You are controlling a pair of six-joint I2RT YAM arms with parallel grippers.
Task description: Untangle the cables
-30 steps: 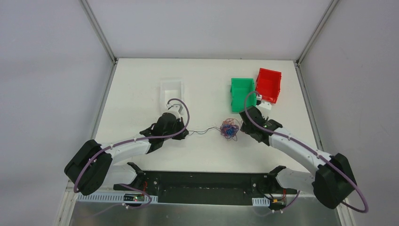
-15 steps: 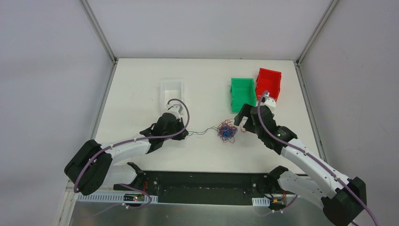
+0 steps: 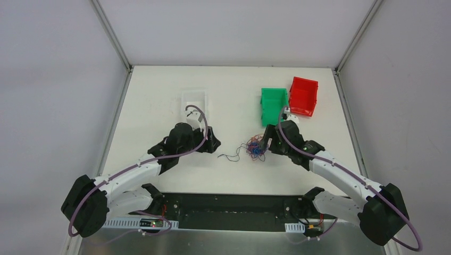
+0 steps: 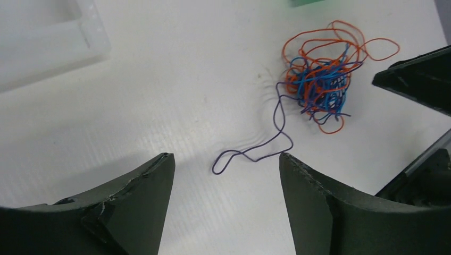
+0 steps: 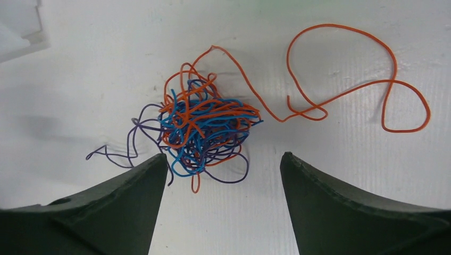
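Note:
The cables (image 3: 256, 147) lie as one tangled ball of thin orange, blue and dark purple wires in the middle of the table. One dark purple strand (image 4: 255, 151) trails left out of the ball (image 4: 319, 74) and rests slack on the table. My left gripper (image 4: 226, 156) is open, and that strand's looped end lies on the table below its fingertips, apart from both. My right gripper (image 5: 223, 156) is open too, just right of the ball (image 5: 205, 130), with nothing between its fingers. A long orange loop (image 5: 372, 79) spreads out to the right of the ball.
A white tray (image 3: 193, 101) stands behind the left gripper (image 3: 215, 142). A green bin (image 3: 275, 105) and a red bin (image 3: 303, 95) stand behind the right gripper (image 3: 270, 139). The black base plate (image 3: 228, 204) runs along the near edge.
My left gripper has opened, let go of the dark strand and risen. The strand's end now lies free. My right gripper opened, lifted off, then came back beside the ball.

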